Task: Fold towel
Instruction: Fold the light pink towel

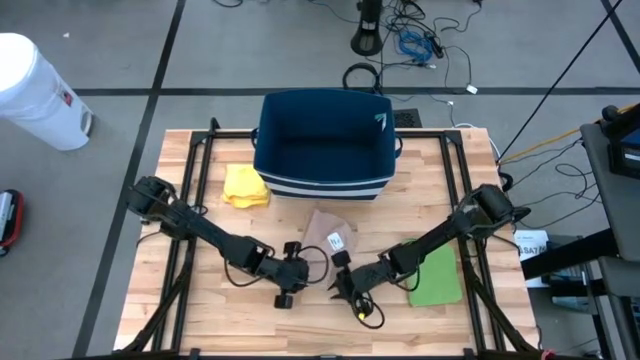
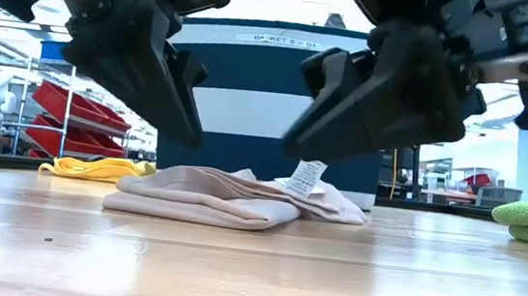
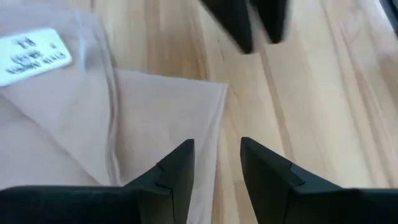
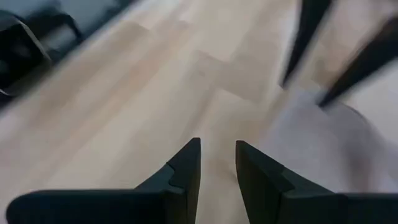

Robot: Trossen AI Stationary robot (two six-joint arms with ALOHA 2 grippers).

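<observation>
A beige towel point(image 1: 325, 228) lies folded in several layers on the wooden table point(image 1: 200, 320), its white label point(image 2: 306, 176) on top. Both grippers hang just above the table at the towel's near side and touch nothing. My left gripper point(image 3: 216, 155) is open by a narrow gap, with the towel's near corner point(image 3: 211, 93) right ahead of its fingertips. My right gripper point(image 4: 217, 155) is also open by a narrow gap over bare wood, the towel point(image 4: 323, 137) off to one side of it. In the low view, the left gripper point(image 2: 188, 126) and the right gripper point(image 2: 293, 146) hover above the towel point(image 2: 211, 196).
A dark blue basket point(image 1: 325, 150) with a white stripe stands at the table's far edge behind the towel. A yellow cloth point(image 1: 245, 187) lies to its left, a green cloth point(image 1: 437, 275) at the near right. Bare wood stretches along the near edge.
</observation>
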